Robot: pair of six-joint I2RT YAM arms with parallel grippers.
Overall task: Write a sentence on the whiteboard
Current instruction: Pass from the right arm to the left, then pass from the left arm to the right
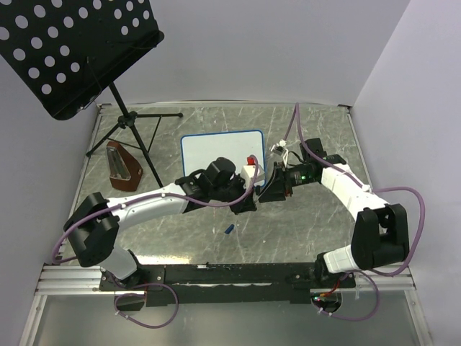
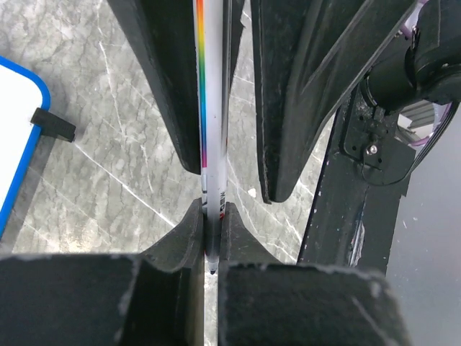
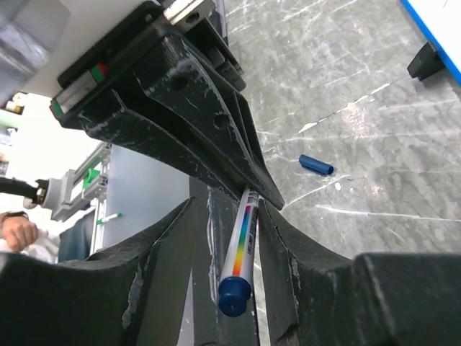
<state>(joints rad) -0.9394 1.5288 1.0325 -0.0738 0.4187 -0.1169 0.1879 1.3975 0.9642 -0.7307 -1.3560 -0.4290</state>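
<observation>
The whiteboard (image 1: 216,148), white with a blue frame, lies flat at the middle of the table. Its visible face is blank, so the sentence is out of view; the arms cover its near edge. A white marker (image 2: 210,108) with a rainbow stripe runs between both grippers, which meet just in front of the board. My left gripper (image 2: 213,216) is shut on the marker close to its bare tip. My right gripper (image 3: 230,209) stands open around the blue rear end of the marker (image 3: 241,249), with a gap on its left side. In the top view the left gripper (image 1: 248,202) and right gripper (image 1: 268,189) face each other.
A blue marker cap (image 1: 228,229) lies loose on the table near the arms. A black perforated music stand (image 1: 72,50) on a tripod stands at the back left, with a brown wedge-shaped object (image 1: 122,169) beside its legs. The board's black foot (image 2: 54,126) shows at left.
</observation>
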